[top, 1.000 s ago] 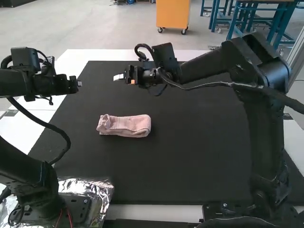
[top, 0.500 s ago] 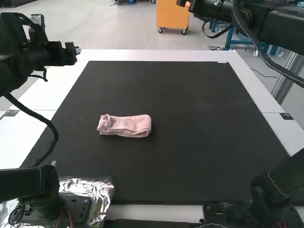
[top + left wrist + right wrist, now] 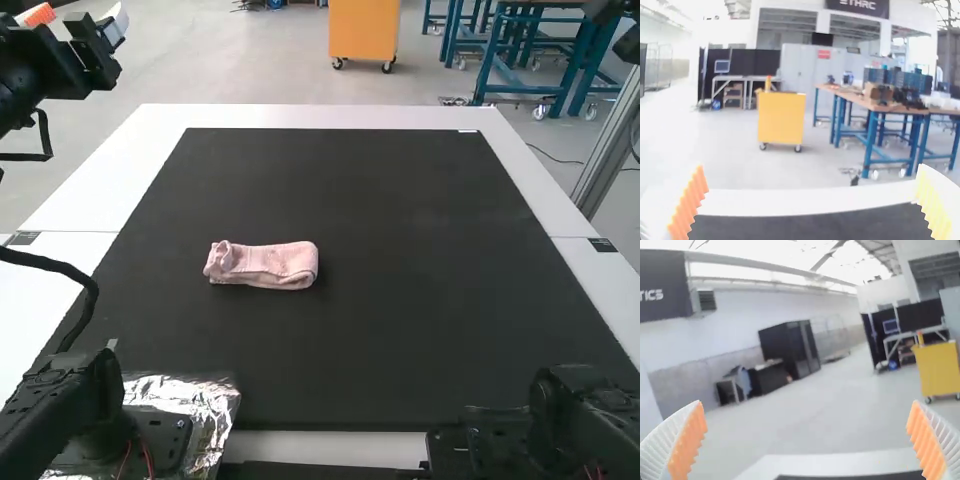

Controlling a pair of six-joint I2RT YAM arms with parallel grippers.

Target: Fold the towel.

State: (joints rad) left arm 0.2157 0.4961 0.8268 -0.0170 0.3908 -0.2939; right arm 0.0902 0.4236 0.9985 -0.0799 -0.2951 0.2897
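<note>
A pink towel (image 3: 262, 265) is lying on a black mat (image 3: 400, 300), a little left of the middle of the frame in the high view. The cloth is forming a compact, folded strip, its long sides running roughly across the frame, with the left end looking crumpled and the right end rounding off smoothly. The mat is covering most of a white table (image 3: 320, 117), whose pale border is showing along the far edge and down both sides.

At the upper left of the frame, the left gripper (image 3: 78, 12) is hanging well apart from the towel, its ribbed white fingers (image 3: 935, 205) standing wide from each other in the left wrist view, with an orange pad (image 3: 689, 202) lining one of them. The right gripper (image 3: 807, 402) is likewise holding its jaws wide, orange pads facing each other across the gap in the right wrist view.

The lower part of the right arm (image 3: 580, 420) is standing at the lower right of the high view, while a dark piece of the same arm is jutting in at the upper right corner. At the lower left, crinkled silver foil (image 3: 190, 400) is gleaming around the base of the left arm (image 3: 95, 410).
</note>
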